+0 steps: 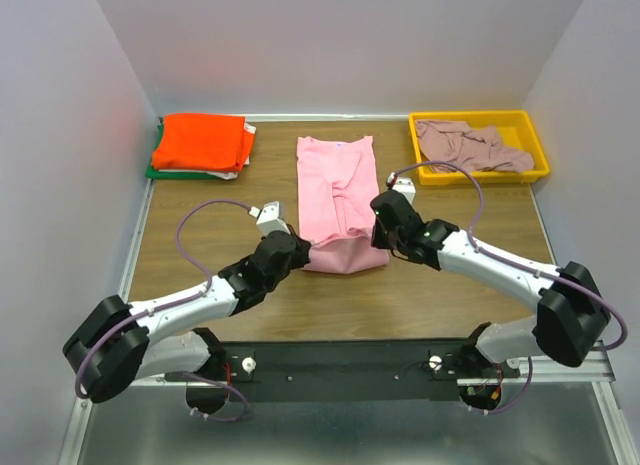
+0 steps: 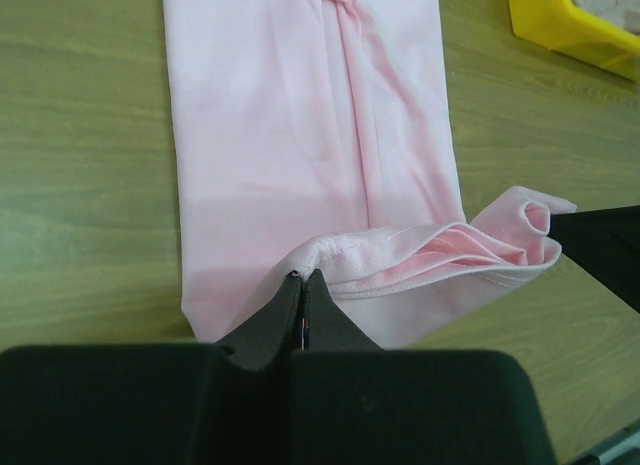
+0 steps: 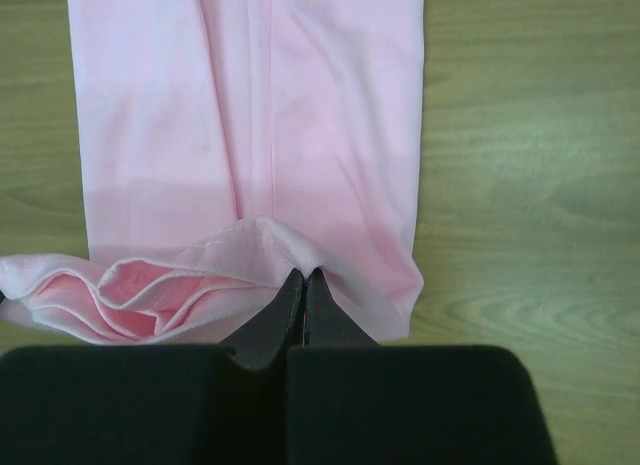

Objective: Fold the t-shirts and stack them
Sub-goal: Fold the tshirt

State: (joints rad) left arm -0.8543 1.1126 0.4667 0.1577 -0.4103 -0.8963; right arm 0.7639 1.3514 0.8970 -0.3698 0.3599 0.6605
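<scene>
Top view: takes in the whole table (image 1: 330, 305). Shows a light pink t-shirt (image 1: 335, 185) at mid-table, folded into a narrow strip, with its long axis running from the near edge toward the back wall and the collar end at the far side. Places the left gripper (image 1: 302, 247) at the near left corner of the hem and the right gripper (image 1: 380, 243) at the near right corner, both low over the cloth. Alone among the views, shows an orange t-shirt (image 1: 200, 140) folded at far left on top of a green t-shirt (image 1: 155, 171), and a mauve t-shirt (image 1: 470, 145) crumpled inside a yellow tray (image 1: 535, 145) at far right, well apart from the pink one. Too distant to settle how the jaws stand.

Left wrist view: looks up the strip from its near end. Shows the left gripper (image 2: 303, 280) with fingers pressed together, pinching the hem edge of the light pink t-shirt (image 2: 300, 105), with that hem raised off the table (image 2: 80, 185) and curled into loose layered folds toward the right. Catches a corner of the yellow tray (image 2: 560, 25) at upper right.

Right wrist view: shows the right gripper (image 3: 303, 277) likewise closed, clamped on the hem near the right corner of the light pink t-shirt (image 3: 250, 105), with the lifted folds bunching off to the left and wood-grain table (image 3: 530, 185) to the right. Adds a long crease running lengthwise up the strip, straight away from the fingers.
</scene>
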